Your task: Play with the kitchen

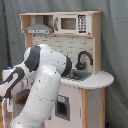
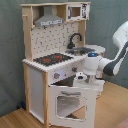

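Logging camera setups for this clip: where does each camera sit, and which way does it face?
First exterior view: behind the arm, facing the kitchen; the arm's bulk hides the hob side.
Second exterior view: off the kitchen's hob corner, facing hob and oven door; forearm and gripper enter from the second exterior view's right.
Both show faucet, hood, microwave.
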Controlling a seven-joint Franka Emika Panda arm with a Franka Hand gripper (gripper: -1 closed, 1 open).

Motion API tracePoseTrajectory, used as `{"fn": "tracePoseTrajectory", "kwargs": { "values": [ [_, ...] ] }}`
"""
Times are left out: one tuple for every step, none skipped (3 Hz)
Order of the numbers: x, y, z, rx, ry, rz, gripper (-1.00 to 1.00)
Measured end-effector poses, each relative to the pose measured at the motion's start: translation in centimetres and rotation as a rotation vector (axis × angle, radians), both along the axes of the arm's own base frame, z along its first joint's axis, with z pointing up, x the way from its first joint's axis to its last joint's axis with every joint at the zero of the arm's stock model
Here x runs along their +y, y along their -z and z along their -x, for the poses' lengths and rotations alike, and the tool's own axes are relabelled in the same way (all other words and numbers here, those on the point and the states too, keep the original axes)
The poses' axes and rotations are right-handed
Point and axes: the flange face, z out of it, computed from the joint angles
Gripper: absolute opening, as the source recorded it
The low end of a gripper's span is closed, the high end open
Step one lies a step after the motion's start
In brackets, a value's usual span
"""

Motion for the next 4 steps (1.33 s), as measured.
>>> {"fn": "tracePoseTrajectory", "kwargs": {
  "values": [
    [1.1,0.4,0.4,0.004,0.020,-0.001,-1.00],
    [2.5,0.7,1.0,0.012,0.035,-0.006,-1.00],
    [3.8,1.0,1.5,0.023,0.042,-0.010,-1.00],
    [5.3,1.3,2.0,0.034,0.065,-0.012,-1.00]
  ]
}}
